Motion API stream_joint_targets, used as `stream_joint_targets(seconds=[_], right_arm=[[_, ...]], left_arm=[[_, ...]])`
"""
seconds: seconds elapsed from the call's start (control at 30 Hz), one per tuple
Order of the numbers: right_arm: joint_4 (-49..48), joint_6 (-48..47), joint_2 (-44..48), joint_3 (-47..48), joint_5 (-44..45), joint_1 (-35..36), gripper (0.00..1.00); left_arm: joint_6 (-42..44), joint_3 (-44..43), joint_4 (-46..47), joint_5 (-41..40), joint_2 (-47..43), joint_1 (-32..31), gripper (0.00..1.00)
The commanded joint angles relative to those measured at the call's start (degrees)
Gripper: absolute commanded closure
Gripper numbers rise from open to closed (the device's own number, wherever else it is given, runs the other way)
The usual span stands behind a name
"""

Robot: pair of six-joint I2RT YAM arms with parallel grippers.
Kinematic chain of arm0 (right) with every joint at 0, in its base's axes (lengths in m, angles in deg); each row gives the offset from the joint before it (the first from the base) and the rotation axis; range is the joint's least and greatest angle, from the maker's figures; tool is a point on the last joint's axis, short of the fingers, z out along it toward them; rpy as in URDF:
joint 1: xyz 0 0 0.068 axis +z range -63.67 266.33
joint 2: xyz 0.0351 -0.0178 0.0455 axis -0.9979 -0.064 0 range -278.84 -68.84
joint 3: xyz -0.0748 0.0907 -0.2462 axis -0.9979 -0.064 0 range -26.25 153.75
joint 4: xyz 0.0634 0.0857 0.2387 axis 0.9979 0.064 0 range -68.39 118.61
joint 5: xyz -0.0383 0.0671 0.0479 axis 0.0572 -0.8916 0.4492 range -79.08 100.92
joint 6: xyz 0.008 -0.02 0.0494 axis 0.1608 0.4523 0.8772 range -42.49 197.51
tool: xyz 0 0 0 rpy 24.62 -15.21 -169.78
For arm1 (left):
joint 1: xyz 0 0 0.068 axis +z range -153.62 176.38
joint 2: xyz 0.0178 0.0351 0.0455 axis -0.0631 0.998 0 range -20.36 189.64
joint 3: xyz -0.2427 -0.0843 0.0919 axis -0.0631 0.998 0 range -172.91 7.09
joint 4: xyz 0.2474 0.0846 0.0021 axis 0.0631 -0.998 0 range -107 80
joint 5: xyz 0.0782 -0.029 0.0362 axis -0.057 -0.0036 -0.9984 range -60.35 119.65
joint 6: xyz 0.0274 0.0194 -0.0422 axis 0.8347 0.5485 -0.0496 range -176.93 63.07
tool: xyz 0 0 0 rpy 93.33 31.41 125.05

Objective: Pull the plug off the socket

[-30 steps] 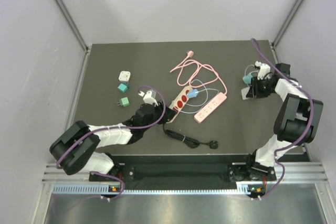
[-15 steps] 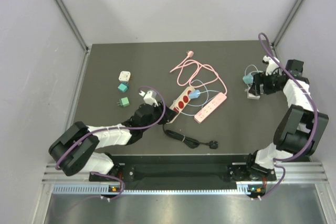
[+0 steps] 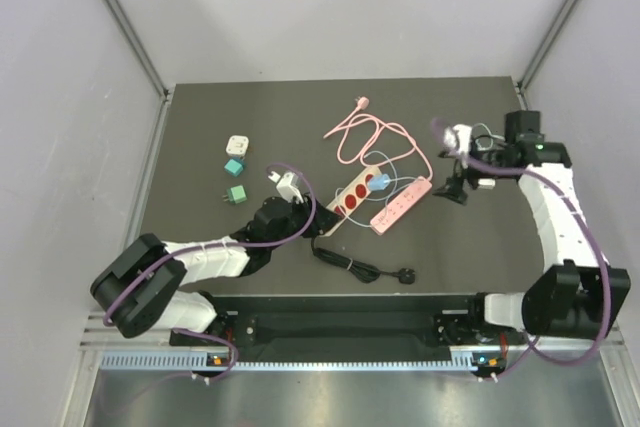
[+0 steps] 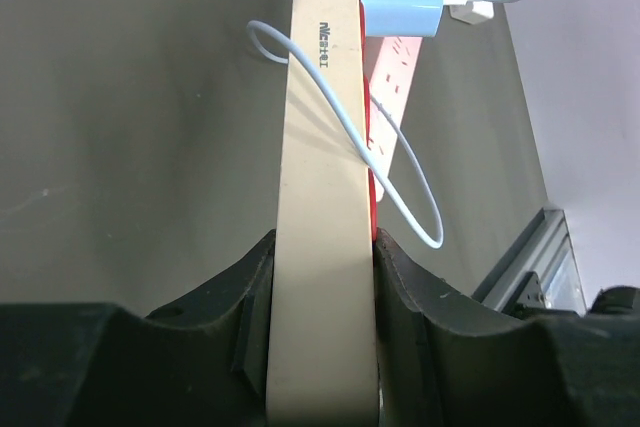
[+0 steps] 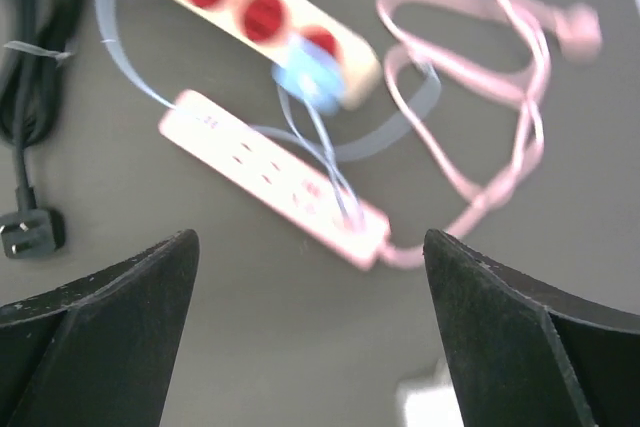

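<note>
A blue plug (image 3: 381, 181) sits in the far end of the cream socket strip (image 3: 352, 193) with red outlets, and its pale thin cable loops beside it. My left gripper (image 3: 312, 215) is shut on the near end of that strip. In the left wrist view the strip (image 4: 320, 147) runs away from my gripper (image 4: 320, 242) to the plug (image 4: 400, 9). My right gripper (image 3: 455, 167) hangs open above the table right of the strips, holding nothing. Its view is blurred and shows the plug (image 5: 310, 82) and the strip (image 5: 250, 7) ahead of the gripper (image 5: 308, 237).
A pink power strip (image 3: 402, 204) lies beside the cream one, its pink cable (image 3: 370, 137) coiled behind. A white adapter (image 3: 483, 184) lies at the right. A black cable with plug (image 3: 405, 274) lies near the front. A white adapter (image 3: 237, 145) and two teal adapters (image 3: 233, 166) lie at the left.
My right gripper opened, left the white adapter on the table at the right, and swung left toward the strips. The left gripper keeps its hold on the cream strip.
</note>
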Motion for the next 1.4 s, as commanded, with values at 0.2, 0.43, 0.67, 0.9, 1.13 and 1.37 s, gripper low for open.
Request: stream_joint_targets(seconds=[0.2, 0.43, 0.67, 0.9, 1.13, 1.37], right_arm=[[-17.15, -12.16, 9.13, -8.81, 13.85, 26.43, 0.02], [-21.29, -10.4, 3.24, -6.88, 25.81, 33.93, 0.07], [-21.12, -11.62, -0.28, -6.26, 31.89, 37.18, 0.3], [-22.7, -13.38, -1.86, -7.58, 36.1, 39.73, 0.45], [-24.37, -16.1, -2.3, -8.9, 39.19, 40.97, 0.49], [-25.43, -17.95, -2.04, -9.95, 40.42, 42.11, 0.65]], left_arm=[[-1.91, -2.51, 5.15, 5.83, -6.1, 0.31, 1.0], [-2.71, -3.47, 2.87, 7.85, -8.47, 0.31, 1.0], [-2.62, -3.56, 1.46, 8.64, -9.88, 0.4, 1.0], [-3.15, -3.39, 1.46, 8.99, -11.2, 0.4, 1.0], [-3.76, -3.03, 1.1, 9.61, -12.87, 0.93, 1.0], [-4.9, -2.42, 2.33, 10.84, -13.31, 1.63, 1.0]])
